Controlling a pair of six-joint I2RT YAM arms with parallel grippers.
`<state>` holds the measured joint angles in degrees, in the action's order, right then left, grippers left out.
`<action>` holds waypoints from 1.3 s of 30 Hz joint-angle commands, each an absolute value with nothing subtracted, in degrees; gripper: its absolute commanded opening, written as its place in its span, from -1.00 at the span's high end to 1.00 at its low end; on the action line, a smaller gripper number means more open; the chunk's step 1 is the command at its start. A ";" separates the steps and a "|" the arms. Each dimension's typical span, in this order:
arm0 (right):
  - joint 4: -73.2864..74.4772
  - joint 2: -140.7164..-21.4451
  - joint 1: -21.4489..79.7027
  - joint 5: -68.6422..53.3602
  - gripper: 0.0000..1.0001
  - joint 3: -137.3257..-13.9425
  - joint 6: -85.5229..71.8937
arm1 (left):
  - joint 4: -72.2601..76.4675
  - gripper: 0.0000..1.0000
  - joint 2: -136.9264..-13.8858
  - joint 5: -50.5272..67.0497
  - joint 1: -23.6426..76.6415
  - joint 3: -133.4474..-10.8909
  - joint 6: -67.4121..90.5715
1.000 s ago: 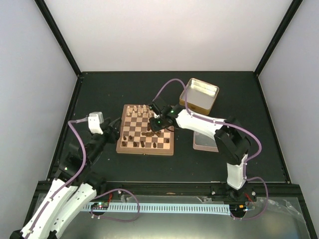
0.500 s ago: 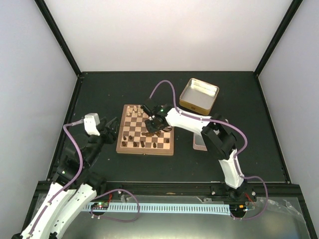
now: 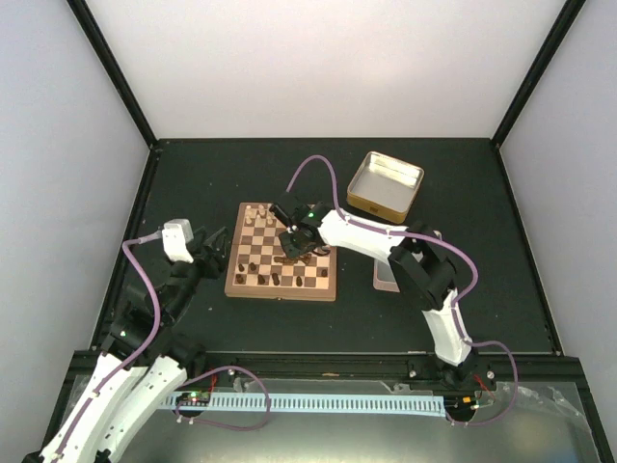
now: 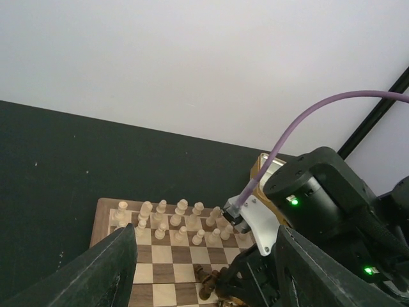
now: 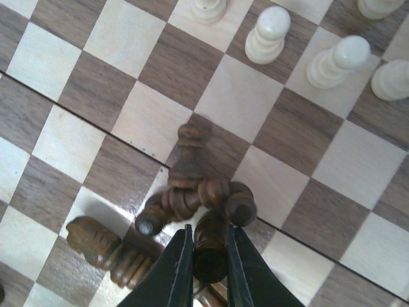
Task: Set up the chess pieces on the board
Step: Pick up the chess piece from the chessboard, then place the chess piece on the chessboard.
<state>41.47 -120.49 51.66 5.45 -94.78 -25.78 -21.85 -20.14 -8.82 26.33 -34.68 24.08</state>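
Note:
The wooden board [image 3: 281, 265] lies mid-table. Several dark brown chess pieces lie toppled in a heap [image 5: 192, 192] near its middle; more stand along its near rows [image 3: 280, 280]. My right gripper [image 5: 209, 256] is over the heap, its two fingers closed on one dark piece [image 5: 211, 246]. It shows over the board's middle in the top view [image 3: 294, 243]. My left gripper [image 3: 217, 253] hovers just left of the board, its fingers [image 4: 105, 275] spread wide and empty. Pale cream pieces [image 4: 169, 220] stand along the far rows.
An open gold metal tin [image 3: 385, 185] sits beyond the board to the right. A flat pale lid [image 3: 386, 275] lies right of the board under my right arm. Pale walls edge the table.
My right gripper has moved down slightly at the heap at the board's middle. My left arm has drawn back slightly.

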 commanded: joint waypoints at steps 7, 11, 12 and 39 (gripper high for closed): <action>37.11 -108.98 51.99 3.93 0.86 -89.64 -26.00 | -23.77 -0.23 -20.26 -8.33 26.19 -33.54 26.17; 37.05 -105.77 52.01 2.90 0.86 -88.12 -26.63 | -24.76 -0.25 -20.15 -8.01 26.14 -33.64 26.75; 37.16 -104.68 52.01 2.90 0.85 -87.39 -26.77 | -24.95 -0.25 -20.18 -7.86 26.14 -33.66 26.73; 35.37 -105.07 58.18 10.91 0.81 -73.91 -29.77 | -24.71 -0.28 -23.43 -9.93 26.14 -34.09 26.62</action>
